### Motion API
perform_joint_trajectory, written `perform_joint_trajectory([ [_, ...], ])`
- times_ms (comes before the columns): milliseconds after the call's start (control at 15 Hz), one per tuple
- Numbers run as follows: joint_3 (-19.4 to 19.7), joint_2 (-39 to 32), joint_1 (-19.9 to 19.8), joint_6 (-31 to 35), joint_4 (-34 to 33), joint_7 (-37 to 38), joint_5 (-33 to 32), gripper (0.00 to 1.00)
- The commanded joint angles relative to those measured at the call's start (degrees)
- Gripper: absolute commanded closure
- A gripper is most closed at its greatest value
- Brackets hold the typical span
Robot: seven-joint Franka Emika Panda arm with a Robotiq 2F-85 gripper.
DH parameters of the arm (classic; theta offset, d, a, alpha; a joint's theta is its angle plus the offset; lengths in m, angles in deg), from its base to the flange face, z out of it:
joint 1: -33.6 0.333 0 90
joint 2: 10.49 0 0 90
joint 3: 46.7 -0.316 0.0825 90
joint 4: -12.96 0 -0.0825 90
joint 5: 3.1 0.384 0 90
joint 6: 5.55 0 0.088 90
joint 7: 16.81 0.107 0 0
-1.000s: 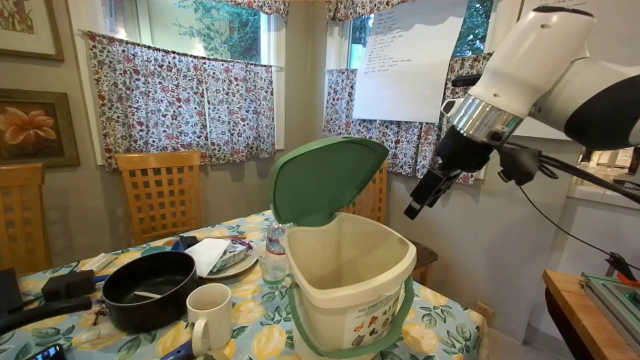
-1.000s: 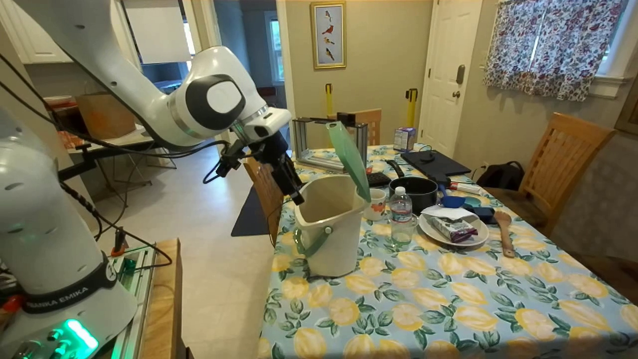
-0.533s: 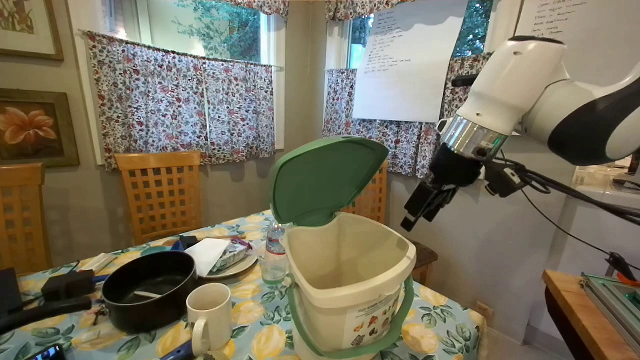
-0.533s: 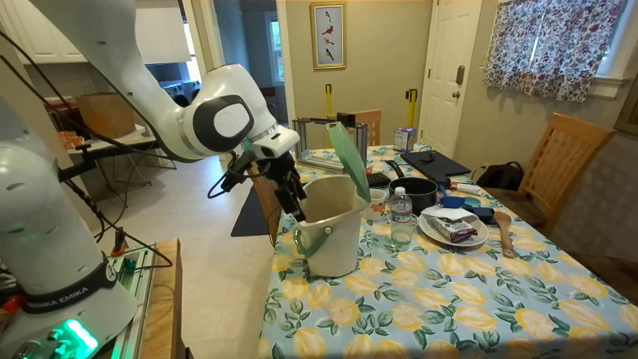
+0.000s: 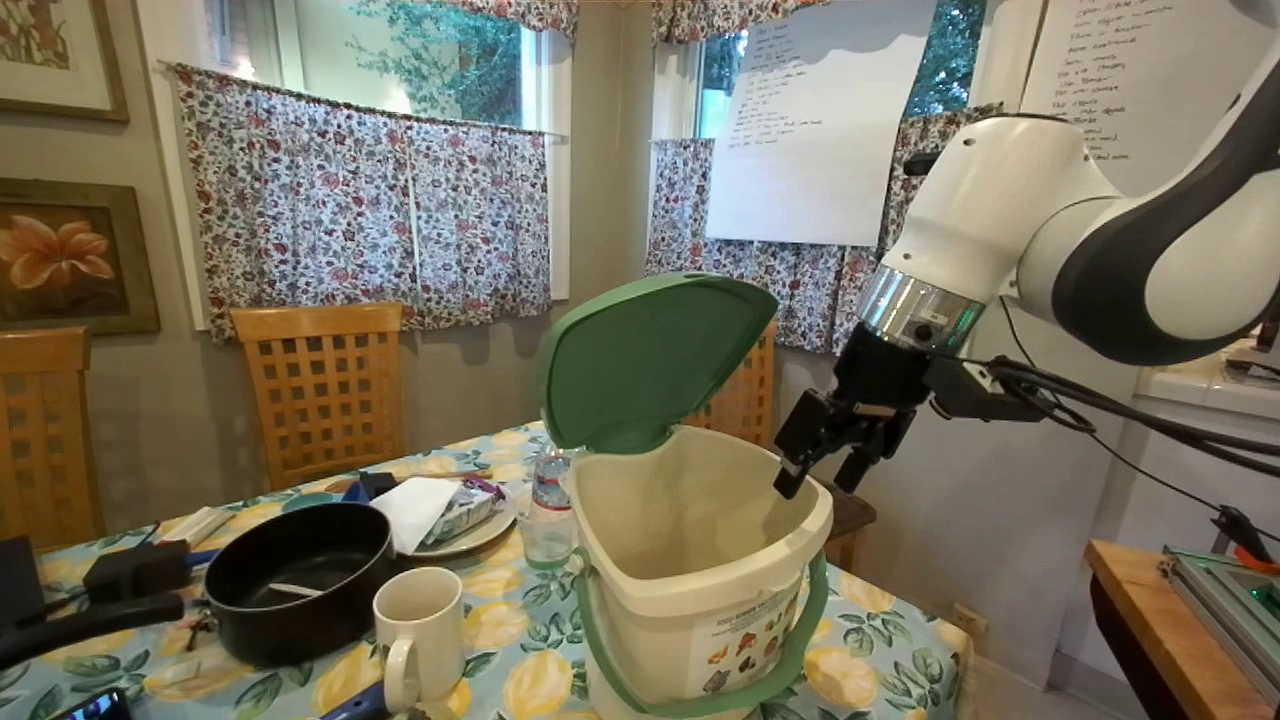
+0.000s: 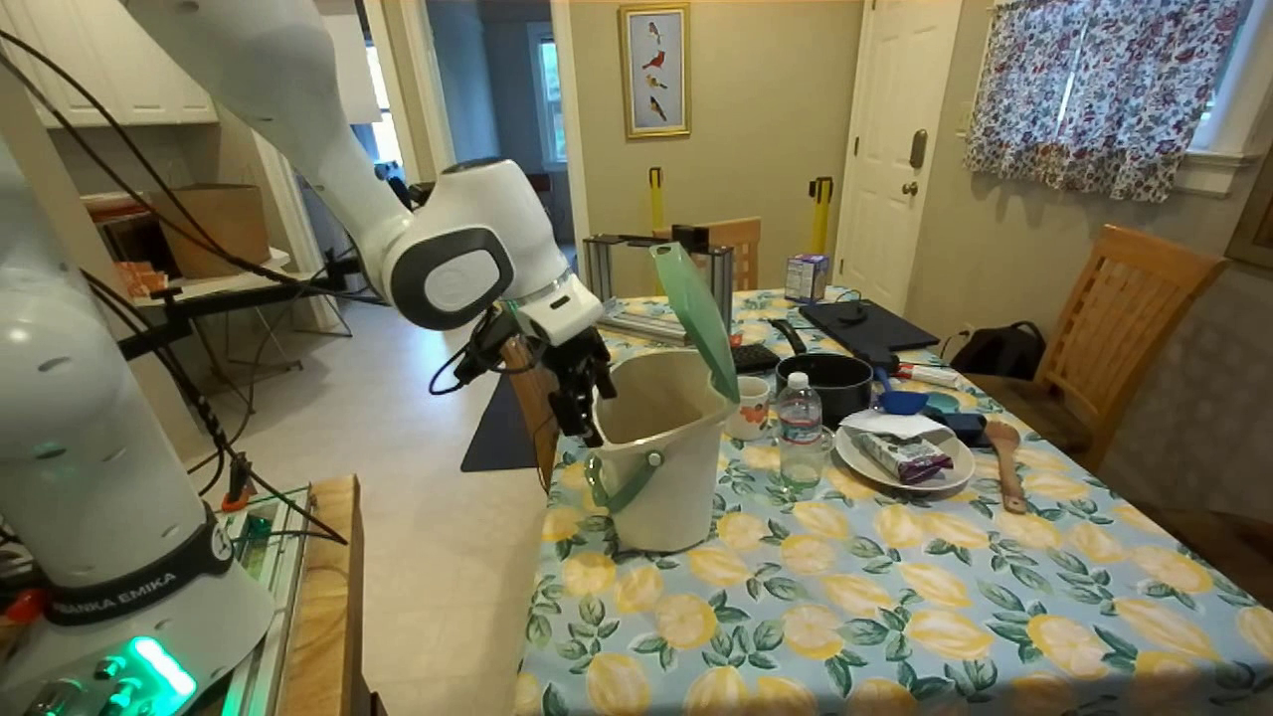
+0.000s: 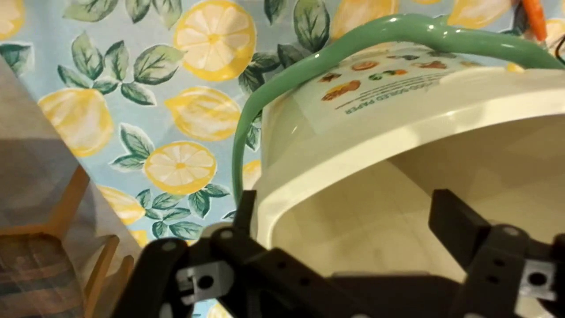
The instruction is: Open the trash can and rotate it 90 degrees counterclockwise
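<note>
The cream-white trash can [image 5: 645, 640] stands upright on the table, also seen in an exterior view [image 6: 676, 487]. Its green lid [image 5: 640, 365] is raised open, and its green handle [image 5: 700, 708] hangs at the front by the printed label. My gripper [image 5: 818, 480] is open and empty at the can's rim; it also shows at the rim in an exterior view [image 6: 600, 413]. In the wrist view the fingers [image 7: 345, 194] are spread, one outside the can's rim [image 7: 335, 170] and one over the opening. Whether a finger touches the rim I cannot tell.
A white mug [image 5: 428, 620] and a black pan [image 5: 300, 625] stand beside the can. A water bottle [image 6: 801, 428] and a plate with a packet [image 6: 945, 482] are on its other side. A chair [image 7: 44, 269] is below the table edge.
My gripper has moved down and toward the can's rim, and its fingers have stayed spread apart. The can and its raised lid have not moved.
</note>
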Motion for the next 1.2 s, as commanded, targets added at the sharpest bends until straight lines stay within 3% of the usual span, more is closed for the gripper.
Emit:
perform_joint_trajectory([
  [0,-11.45,-2.29,-7.46,-3.82,-4.08,-5.44,13.6,0.0],
  [267,-16.73,-6.08,-12.84,-8.87,-9.09,-8.29,20.58,0.0],
  [533,-17.56,-8.65,-15.65,-15.01,-12.34,-7.77,18.97,0.0],
  [1133,-17.35,-6.04,-14.6,-19.62,-11.55,-3.4,11.06,0.0],
])
